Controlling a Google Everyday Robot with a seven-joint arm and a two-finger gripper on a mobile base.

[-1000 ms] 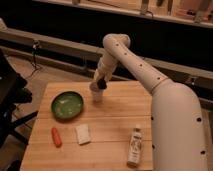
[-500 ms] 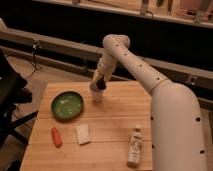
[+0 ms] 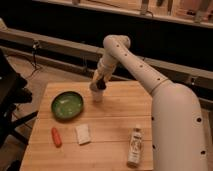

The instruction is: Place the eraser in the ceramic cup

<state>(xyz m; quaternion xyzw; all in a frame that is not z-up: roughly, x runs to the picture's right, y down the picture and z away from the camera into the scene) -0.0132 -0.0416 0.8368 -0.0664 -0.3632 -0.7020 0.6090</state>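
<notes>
The white ceramic cup (image 3: 96, 94) stands upright on the wooden table (image 3: 115, 120), near its far edge, just right of the green bowl. My gripper (image 3: 100, 82) hangs right over the cup's mouth at the end of the white arm. The gripper's dark fingertip shows at or just above the cup's rim. Whether it is touching the cup is not clear.
A green round bowl (image 3: 67, 104) sits left of the cup. An orange carrot-like piece (image 3: 56, 136) and a white rectangular block (image 3: 82, 134) lie near the front left. A clear bottle (image 3: 134, 146) lies at the front right. A dark rail runs behind the table.
</notes>
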